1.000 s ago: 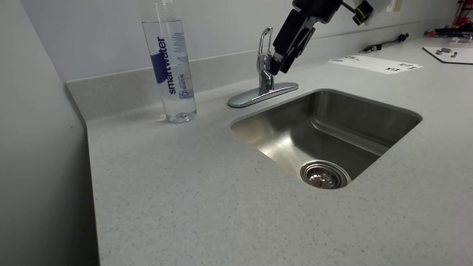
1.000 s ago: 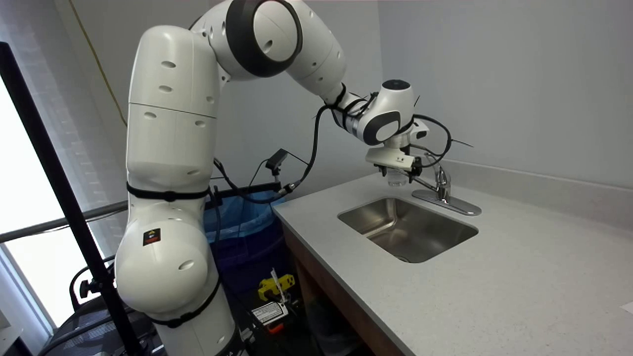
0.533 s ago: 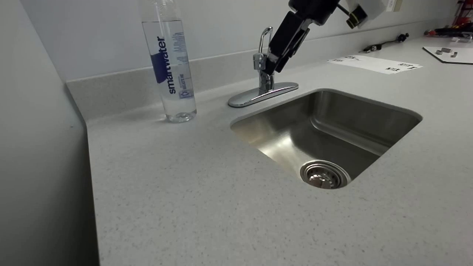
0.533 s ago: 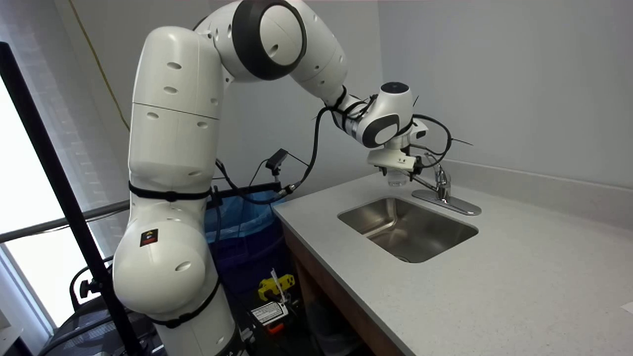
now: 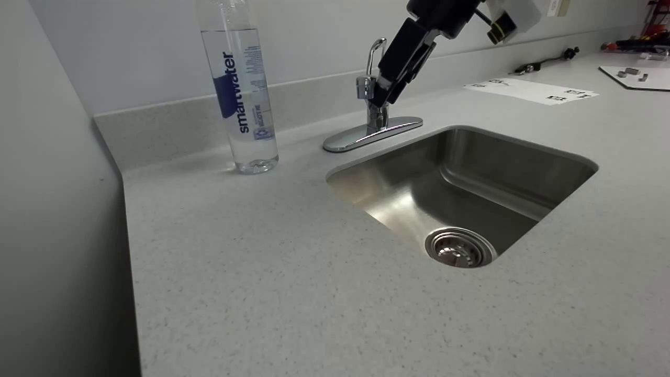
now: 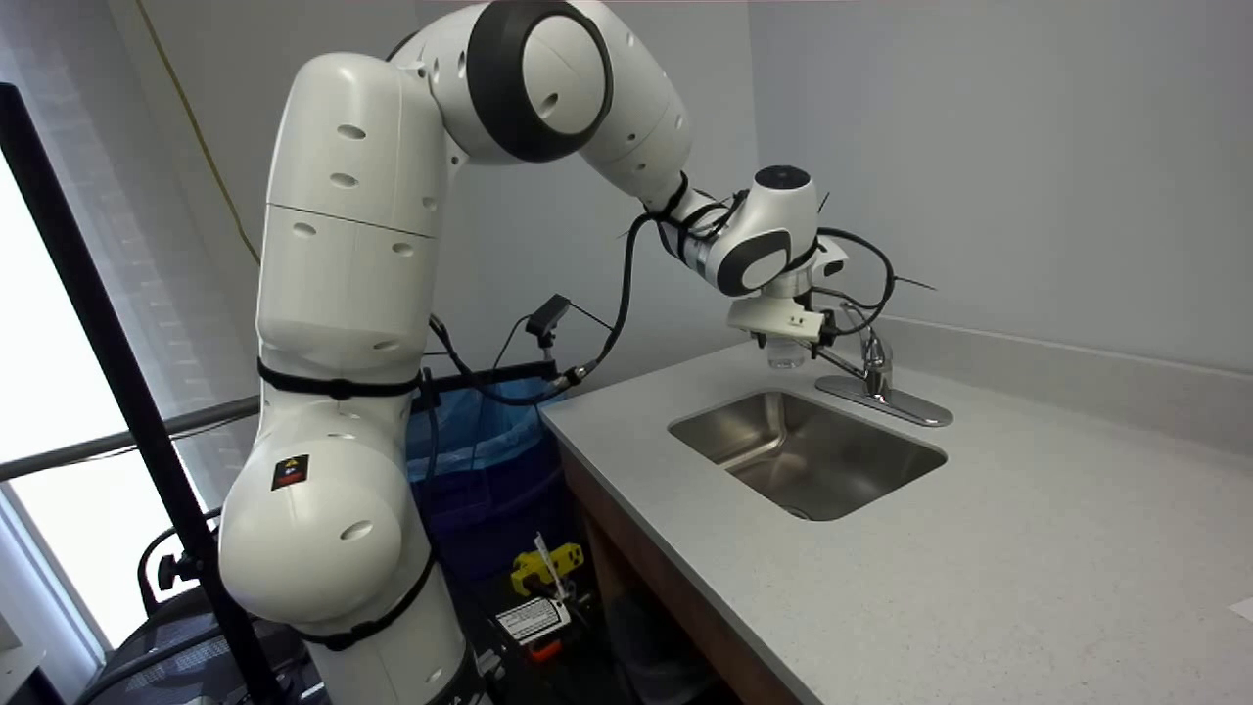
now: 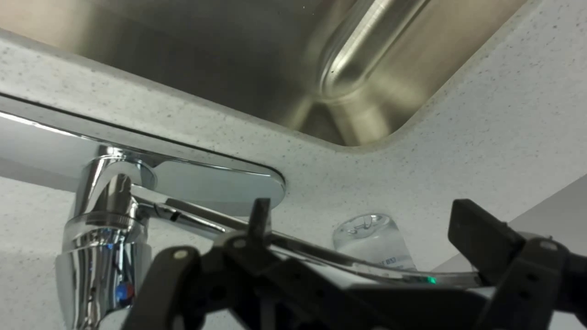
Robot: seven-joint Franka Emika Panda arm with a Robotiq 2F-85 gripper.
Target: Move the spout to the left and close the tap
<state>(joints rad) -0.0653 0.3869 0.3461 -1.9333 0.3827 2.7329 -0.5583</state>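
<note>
All three views look down on sink (image 5: 466, 196) and tap (image 5: 378, 120), the wrist view nearest.

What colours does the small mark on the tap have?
The mark on the tap is blue and red; the wrist view shows it best.

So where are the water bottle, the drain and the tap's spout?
Water bottle (image 5: 242, 90), in an exterior view: middle of its side.
Drain (image 5: 460, 249), in an exterior view: centre, inside its rim.
Spout (image 7: 321, 252), wrist view: middle of its length.

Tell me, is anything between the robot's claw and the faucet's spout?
Nothing visible is. In the wrist view, the spout shows in the gap of the open gripper; the water bottle stands beyond the spout, not between.
</note>
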